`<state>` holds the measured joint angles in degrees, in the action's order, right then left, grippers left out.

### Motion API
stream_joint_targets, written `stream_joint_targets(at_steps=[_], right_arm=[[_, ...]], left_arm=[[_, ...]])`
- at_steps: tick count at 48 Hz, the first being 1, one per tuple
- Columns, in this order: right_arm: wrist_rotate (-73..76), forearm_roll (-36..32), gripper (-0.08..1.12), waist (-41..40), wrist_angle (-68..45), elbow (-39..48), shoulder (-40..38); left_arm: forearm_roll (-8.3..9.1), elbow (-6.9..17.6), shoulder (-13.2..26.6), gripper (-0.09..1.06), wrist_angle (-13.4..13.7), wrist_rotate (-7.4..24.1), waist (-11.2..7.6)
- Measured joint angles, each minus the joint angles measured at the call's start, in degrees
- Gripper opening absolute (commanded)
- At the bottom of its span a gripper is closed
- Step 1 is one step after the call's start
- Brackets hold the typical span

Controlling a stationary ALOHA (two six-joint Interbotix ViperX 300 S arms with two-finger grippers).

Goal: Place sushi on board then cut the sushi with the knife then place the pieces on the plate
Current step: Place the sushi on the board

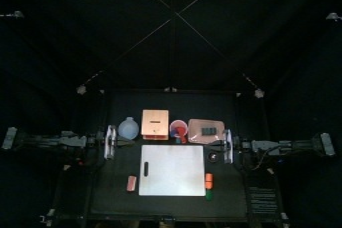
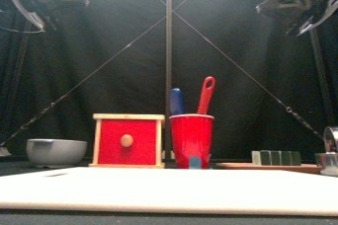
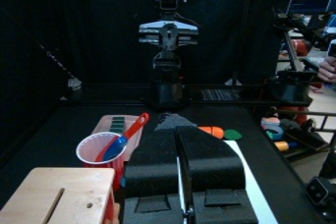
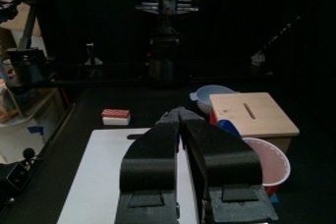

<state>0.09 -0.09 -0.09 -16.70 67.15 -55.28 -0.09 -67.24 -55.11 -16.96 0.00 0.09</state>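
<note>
Sitting at step one, nothing moved: arms at worktop sides, left gripper (image 3: 178, 130) and right gripper (image 4: 184, 118) both closed, empty. Sushi (image 2: 278, 157) on pink tray (image 2: 235, 166), back right. Board (image 1: 174, 170) bare. Next, likely: right gripper opens, fetches sushi to board.

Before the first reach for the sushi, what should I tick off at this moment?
1. White cutting board bare for the roll: ok.
2. Sushi roll in sight, on the pink tray: ok.
3. Blue knife and red knife standing in the red cup: ok.
4. Left gripper open to grasp: not ok, jaws shut.
5. Right gripper open to grasp: not ok, jaws shut.
</note>
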Motion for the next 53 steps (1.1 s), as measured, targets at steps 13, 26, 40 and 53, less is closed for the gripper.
stream_joint_targets(at_steps=[13,26,40,53], right_arm=[[1.1,3.5,0.09,-3.3,11.5,-0.1,3.1],[1.0,5.0,0.34,-14.1,35.1,-5.3,9.6],[0.1,-2.3,1.04,-24.5,45.0,-9.0,14.8],[-2.8,-8.6,1.02,-25.7,45.7,-9.2,19.8]], left_arm=[[1.49,0.0,8.2,-0.01,-3.3,0.3,0.00],[1.58,3.0,17.8,-0.01,-4.3,0.3,0.62],[1.58,4.0,22.5,-0.01,-4.4,0.3,1.49],[1.49,4.0,22.5,-0.01,-4.4,0.3,1.76]])
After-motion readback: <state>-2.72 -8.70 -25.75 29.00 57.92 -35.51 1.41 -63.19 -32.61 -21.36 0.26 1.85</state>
